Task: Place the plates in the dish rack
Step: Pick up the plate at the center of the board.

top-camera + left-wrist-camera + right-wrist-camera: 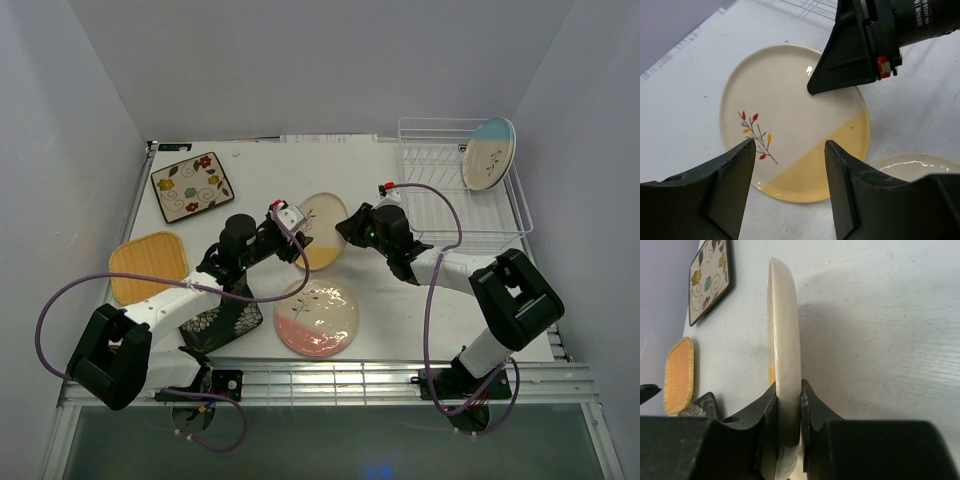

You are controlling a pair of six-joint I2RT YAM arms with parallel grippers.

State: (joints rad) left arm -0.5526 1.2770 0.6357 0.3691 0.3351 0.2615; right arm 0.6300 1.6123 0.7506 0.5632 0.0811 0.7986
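step: carry yellow-half plate [785,95] to dish rack [437,128] | plate: left of rack, rim pinched in closed right gripper [788,395] | left gripper [790,150]: wide apart, empty | advice: lift edge-on, slot between free tines beside blue-half plate [488,152]

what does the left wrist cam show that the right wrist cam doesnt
Only the left wrist view: the face of the yellow-half plate with its leaf sprig, the left gripper open, the right gripper at the plate's far rim, and an edge of the pink-half plate.
Only the right wrist view: that plate edge-on, pinched between the right fingers, plus the flowered square plate, the orange-yellow plate and a corner of the black floral plate.
Both: the yellow-half plate and the white table.
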